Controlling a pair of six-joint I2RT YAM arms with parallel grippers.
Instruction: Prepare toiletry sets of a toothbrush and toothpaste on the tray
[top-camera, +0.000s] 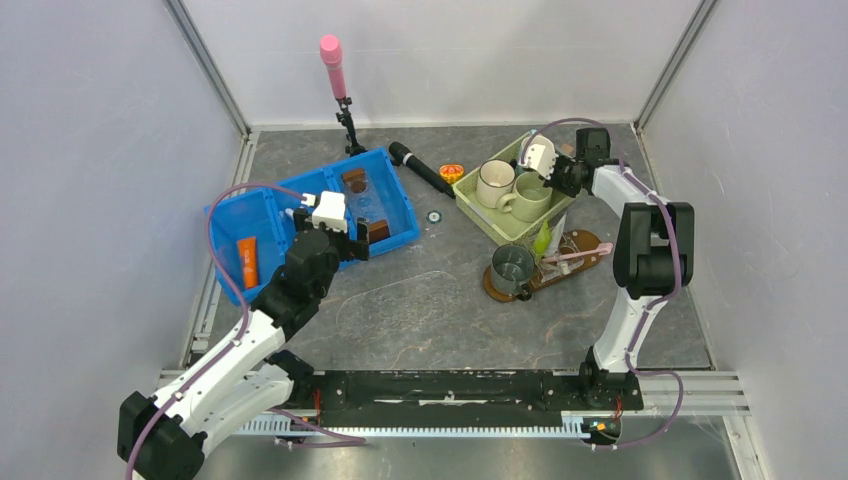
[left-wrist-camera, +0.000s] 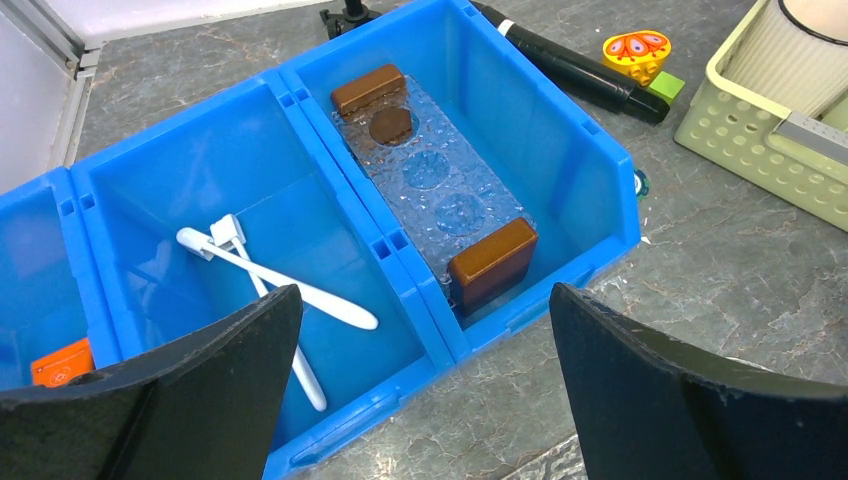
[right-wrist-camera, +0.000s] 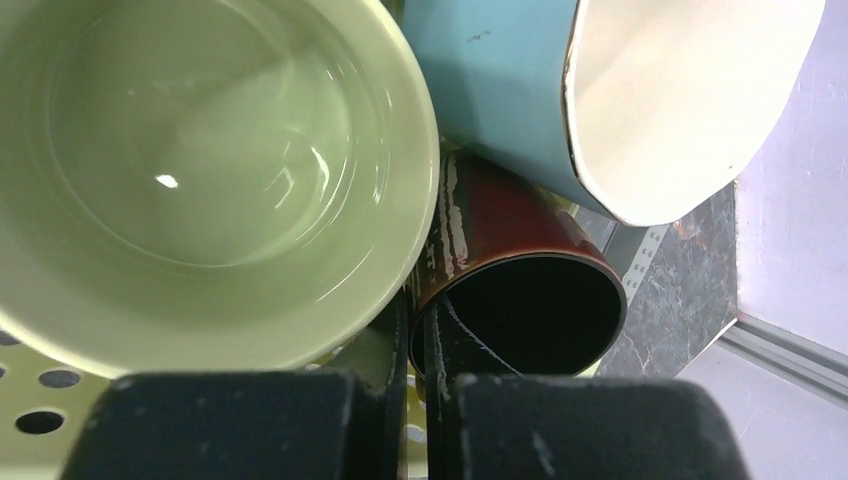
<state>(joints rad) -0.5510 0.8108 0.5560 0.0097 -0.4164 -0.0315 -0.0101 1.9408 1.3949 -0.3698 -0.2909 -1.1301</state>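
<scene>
Now the right gripper (right-wrist-camera: 422, 400) is closed, it seems on the rim of the dark red mug (right-wrist-camera: 505, 250) in the green basket (top-camera: 468, 203) near the table's (top-camera: 420, 300) far right corner. The tray (top-camera: 596, 243) lies just beside it toward the near edge, its long axis slanted. The left gripper (left-wrist-camera: 425, 300) stands wide apart.

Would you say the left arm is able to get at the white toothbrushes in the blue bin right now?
Probably yes: the left claw hangs open over the blue bin, and the two white toothbrushes lie crossed and uncovered in its middle compartment.
</scene>
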